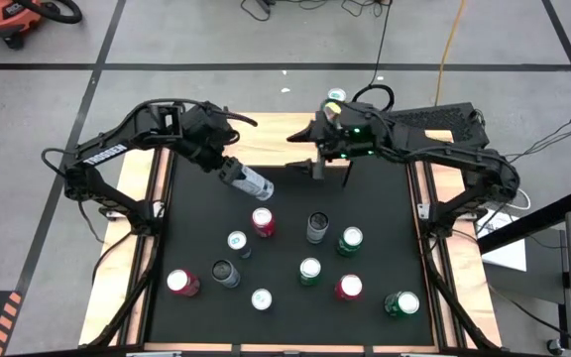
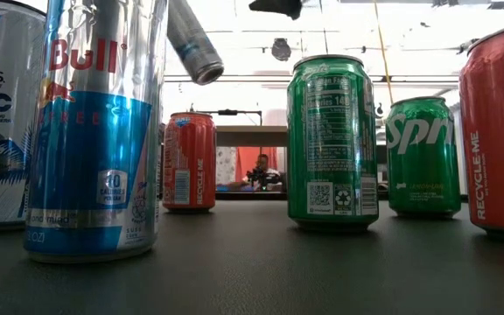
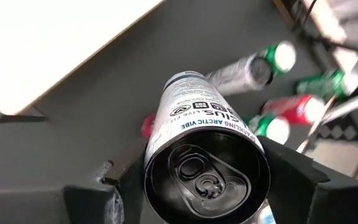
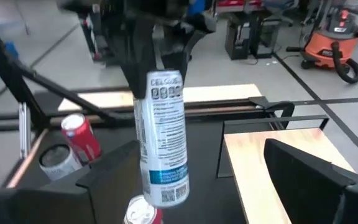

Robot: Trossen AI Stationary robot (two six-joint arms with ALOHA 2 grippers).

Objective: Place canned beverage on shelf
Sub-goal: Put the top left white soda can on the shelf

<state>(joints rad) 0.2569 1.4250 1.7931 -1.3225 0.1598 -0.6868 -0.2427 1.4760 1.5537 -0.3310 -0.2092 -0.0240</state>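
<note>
A slim white and silver can (image 1: pixel 251 182) hangs tilted above the black table (image 1: pixel 385 213), with my left gripper (image 1: pixel 228 171) shut on it. The left wrist view shows its tab end (image 3: pixel 207 183) between the two fingers. It also shows in the low view (image 2: pixel 195 44) and the right wrist view (image 4: pixel 160 143). The shelf (image 1: pixel 276 139), a light-wood board, stands at the table's far middle, beyond the can. My right gripper (image 1: pixel 317 167) hovers over the shelf's near edge, open and facing the can, with nothing between its fingers (image 4: pixel 309 174). My left gripper pinches the can's side wall just below the tab end (image 3: pixel 157 155), one finger (image 3: pixel 98 199) on each side. It comes slanting down from the table's far left, and the can runs on beyond the fingers. The can hangs clear, its bottom end (image 2: pixel 206 72) tilted toward the table's right.
Several cans stand on the table nearer than the held one, among them a red one (image 1: pixel 264 221), a grey one (image 1: pixel 316 227) and a green one (image 1: pixel 351 239). A blue and silver can (image 2: pixel 94 131) stands close to the low camera. Another can (image 1: pixel 336 97) shows behind my right arm.
</note>
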